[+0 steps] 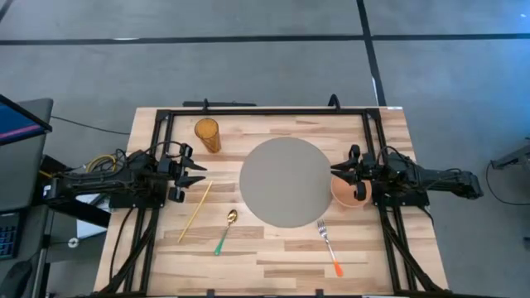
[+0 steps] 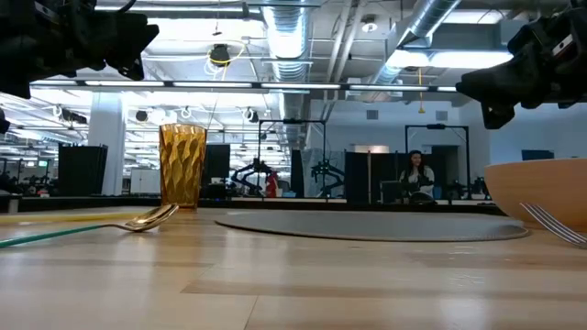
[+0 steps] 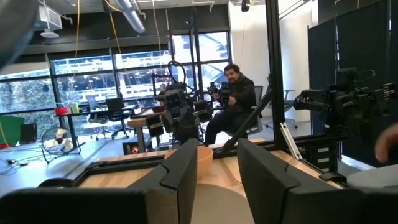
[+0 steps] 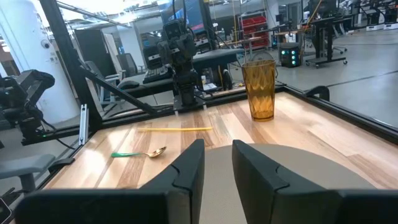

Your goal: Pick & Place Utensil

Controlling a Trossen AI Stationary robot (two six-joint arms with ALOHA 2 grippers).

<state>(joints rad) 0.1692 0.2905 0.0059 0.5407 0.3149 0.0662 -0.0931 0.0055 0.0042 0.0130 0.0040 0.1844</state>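
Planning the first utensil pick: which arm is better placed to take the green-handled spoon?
Left, probably. The spoon lies left of the grey placemat, nearer the left gripper; the right gripper waits above the bowl.

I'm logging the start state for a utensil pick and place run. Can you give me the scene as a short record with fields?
plate: grey round plate, table centre
spoon: green-handled spoon, left of plate
fork: orange-tipped fork, right of plate
chopstick: yellow chopstick, beside spoon
cup: amber cup, upright
bowl: bowl, under right gripper
left gripper: jaws open, empty
right gripper: jaws open, empty
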